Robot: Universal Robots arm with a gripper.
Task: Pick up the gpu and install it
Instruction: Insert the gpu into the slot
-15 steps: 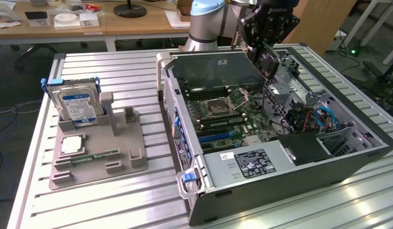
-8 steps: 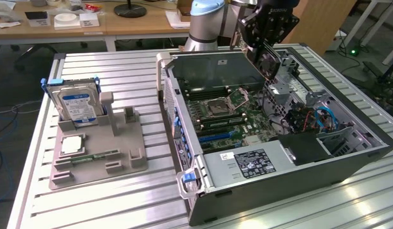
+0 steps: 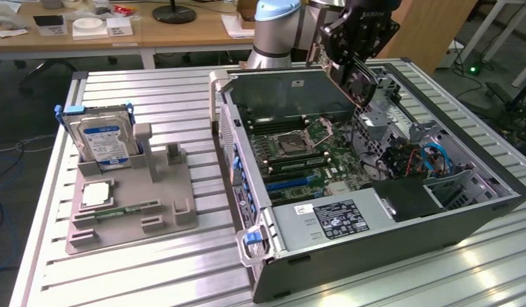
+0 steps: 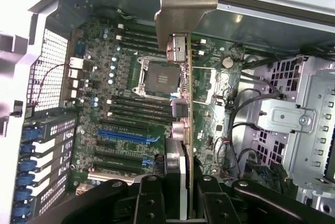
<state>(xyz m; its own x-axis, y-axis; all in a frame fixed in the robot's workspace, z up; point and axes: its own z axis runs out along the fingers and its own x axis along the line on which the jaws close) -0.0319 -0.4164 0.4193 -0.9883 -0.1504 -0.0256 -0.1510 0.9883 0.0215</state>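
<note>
gpu (image 4: 178, 51), clamped edge-on in the gripper (image 4: 180, 185) jaws above the motherboard (image 4: 99, 77): tilt could miss the blue slot (image 4: 123, 136), bending its bracket.

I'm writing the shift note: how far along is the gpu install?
Pickup looks done: the gripper is shut on the gpu, away from the grey holder. In hand: the card hangs over the open computer case, above the motherboard. Left: seating it; the blue slot stands empty.
</note>
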